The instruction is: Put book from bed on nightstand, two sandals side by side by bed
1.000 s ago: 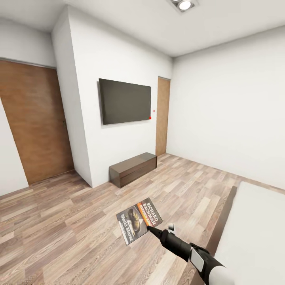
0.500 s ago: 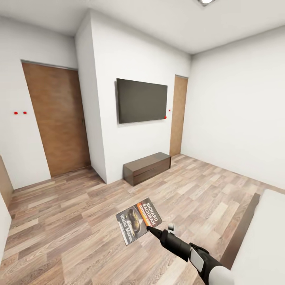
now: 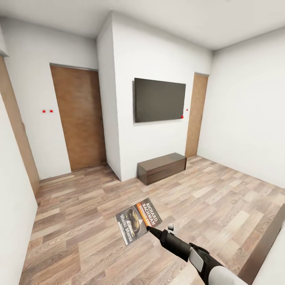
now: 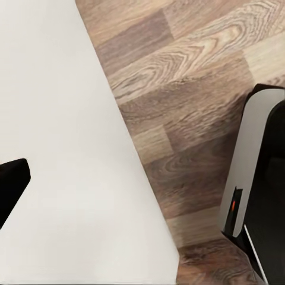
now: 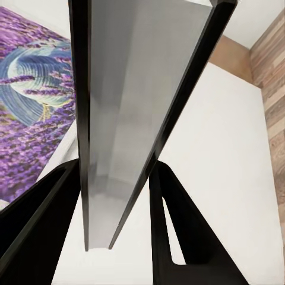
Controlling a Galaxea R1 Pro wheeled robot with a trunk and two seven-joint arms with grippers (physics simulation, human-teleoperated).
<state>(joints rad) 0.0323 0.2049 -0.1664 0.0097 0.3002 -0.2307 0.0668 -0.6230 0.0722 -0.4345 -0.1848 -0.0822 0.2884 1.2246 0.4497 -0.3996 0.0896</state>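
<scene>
The right gripper [image 3: 152, 230] pinches the thin dark-grey paperback book with the orange band [image 3: 138, 220] by the middle of its near long edge; the right wrist view shows the book [image 5: 127, 119] clamped edge-on between both fingers. The book is held flat above the brown wood-plank floor [image 3: 79, 213], mid-room, with a long low dark-brown bench [image 3: 161, 168] under a black wall-mounted screen [image 3: 159, 99] beyond. The bed's dark wood frame edge [image 3: 263, 247] lies near right. The left gripper's state cannot be told — one dark fingertip [image 4: 10, 187] shows.

Carry procedure — keep the grip firm, turn smoothly, and hold the book level; an edge pinch probably lets it pivot or slip.
</scene>
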